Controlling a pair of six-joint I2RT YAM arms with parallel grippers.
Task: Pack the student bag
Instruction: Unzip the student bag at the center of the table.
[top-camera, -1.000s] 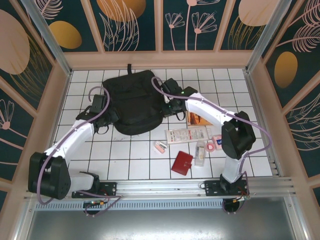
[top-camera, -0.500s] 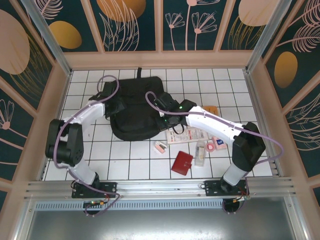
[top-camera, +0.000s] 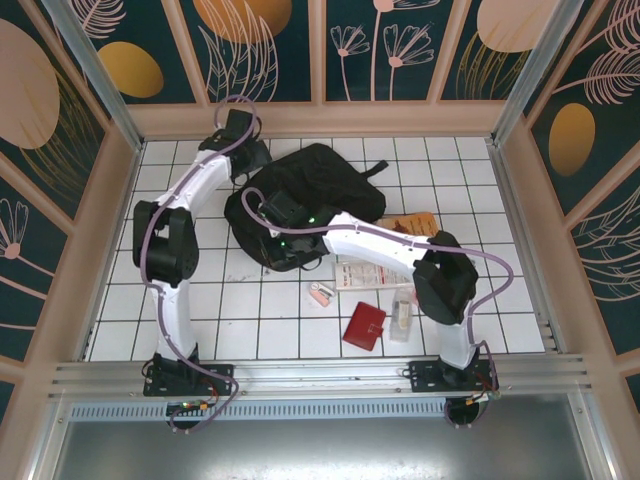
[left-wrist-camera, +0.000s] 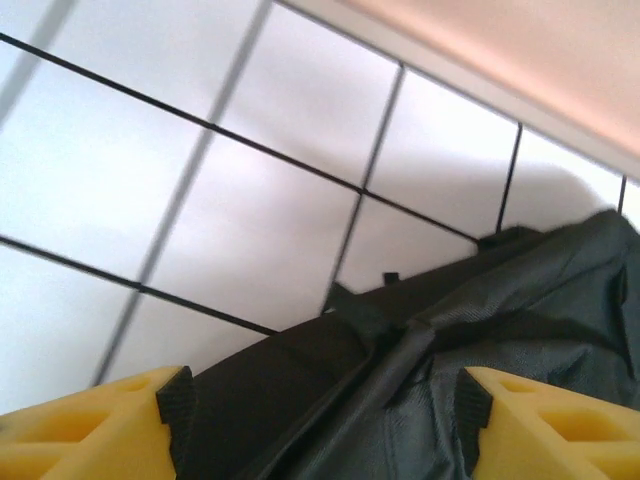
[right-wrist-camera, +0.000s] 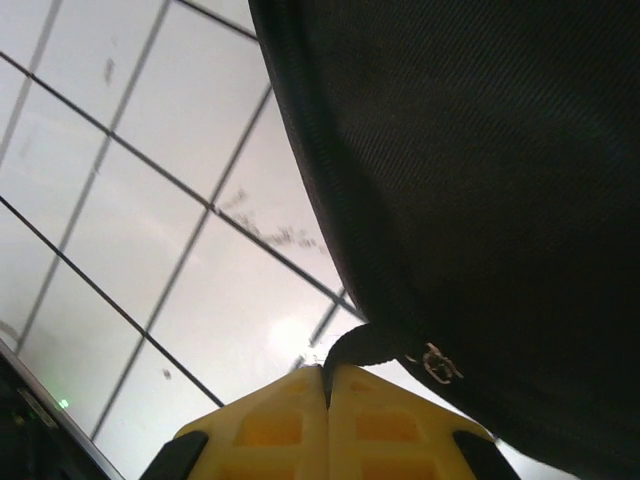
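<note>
Right tool pinching student bag, left tool spread

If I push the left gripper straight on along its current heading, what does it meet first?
Probably the student bag: in the left wrist view its black fabric lies between the open jaws of the left gripper, directly ahead. Past it is the tiled table. Depth is unclear.

A white tiled tabletop with dark grid lines is boxed in by a pale wooden frame. The wall panels are dark teal, painted with orange ovals and pink plant outlines. An aluminium rail runs along the near edge.
</note>
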